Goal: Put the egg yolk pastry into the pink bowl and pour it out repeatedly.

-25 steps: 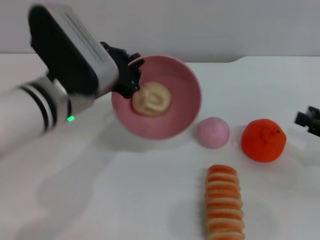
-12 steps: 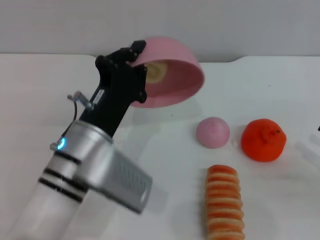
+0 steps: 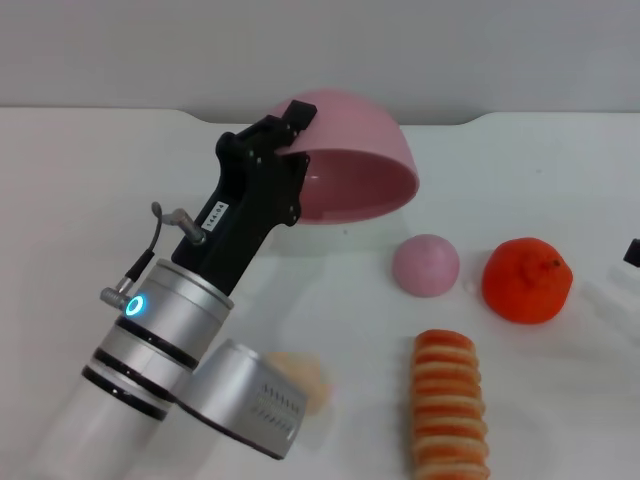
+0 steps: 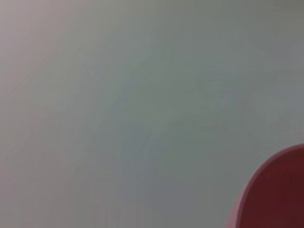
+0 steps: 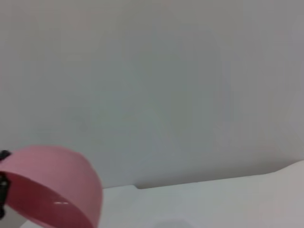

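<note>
My left gripper (image 3: 291,141) is shut on the near rim of the pink bowl (image 3: 355,165), which it holds above the table's far middle, tipped over with its mouth facing down and toward me. No pastry shows inside the bowl. The egg yolk pastry (image 3: 306,381) is a pale beige blur low at the front, beside the arm's silver housing and partly hidden by it. An edge of the pink bowl (image 4: 275,194) shows in the left wrist view, and the tipped pink bowl (image 5: 52,183) in the right wrist view. My right gripper (image 3: 632,252) is moving slowly at the right edge.
On the white table (image 3: 120,180), a smooth pink dome (image 3: 426,265) and an orange (image 3: 527,280) lie to the right of the bowl. A striped ridged roll (image 3: 451,410) lies in front of them. A grey wall runs behind the table.
The left arm has rolled the bowl from facing me to mouth down. The pastry has left the bowl and now shows low near the table's front.
</note>
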Controlling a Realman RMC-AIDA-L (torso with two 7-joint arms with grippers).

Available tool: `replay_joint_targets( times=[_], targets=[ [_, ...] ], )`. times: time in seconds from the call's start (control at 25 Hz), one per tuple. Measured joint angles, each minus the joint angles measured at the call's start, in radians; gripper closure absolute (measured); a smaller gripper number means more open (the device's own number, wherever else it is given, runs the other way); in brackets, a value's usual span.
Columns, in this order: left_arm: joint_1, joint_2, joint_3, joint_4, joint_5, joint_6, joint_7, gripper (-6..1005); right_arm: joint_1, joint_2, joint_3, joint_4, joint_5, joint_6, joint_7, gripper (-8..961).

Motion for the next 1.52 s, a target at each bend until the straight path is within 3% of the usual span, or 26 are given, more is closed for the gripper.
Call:
replay_joint_targets(
  times=[0.2, 0.48, 0.52, 0.64, 0.8, 0.88, 1.08, 1.28, 1.4, 1.48, 1.52],
  targets=[
    [-0.015, 0.000, -0.024, -0.001, -0.006, 0.055, -0.074, 1000, 0.013, -0.001, -0.002, 0.049, 0.000, -0.001, -0.011, 336],
    [-0.020, 0.009, -0.142, 0.096, -0.106, 0.147, -0.298, 1000, 0.035, 0.001, -0.003, 0.067, 0.001, -0.038, -0.087, 337],
    [0.008, 0.015, -0.221, 0.212, -0.163, 0.276, -0.336, 1000, 0.042, 0.002, -0.003, 0.070, 0.003, -0.047, -0.096, 337],
    [0.051, 0.017, -0.339, 0.361, -0.196, 0.513, -0.347, 999, 0.065, 0.002, -0.003, 0.082, 0.004, -0.071, -0.105, 337],
    [0.089, 0.017, -0.590, 0.577, -0.259, 1.058, -0.411, 999, 0.103, 0.003, -0.003, 0.088, 0.006, -0.102, -0.105, 337],
    [0.085, 0.018, -0.680, 0.621, -0.279, 1.236, -0.449, 999, 0.125, 0.004, -0.004, 0.089, 0.007, -0.112, -0.106, 338],
    [0.026, 0.021, -1.012, 0.692, -0.279, 1.782, -0.630, 998, 0.183, 0.007, -0.053, 0.090, 0.008, -0.133, -0.106, 339],
    [-0.032, 0.025, -1.279, 0.703, -0.223, 2.179, -0.789, 999, 0.268, 0.008, -0.148, 0.093, 0.008, -0.125, -0.102, 340],
    [-0.026, 0.025, -1.373, 0.747, -0.139, 2.310, -0.865, 999, 0.333, 0.010, -0.234, 0.105, 0.009, -0.082, -0.102, 340],
    [-0.010, 0.025, -1.403, 0.780, -0.094, 2.348, -0.894, 999, 0.379, 0.010, -0.336, 0.109, 0.008, -0.033, -0.097, 341],
    [0.003, 0.025, -1.419, 0.802, -0.071, 2.367, -0.909, 998, 0.426, 0.007, -0.473, 0.106, 0.003, 0.032, -0.057, 341]
  ],
)
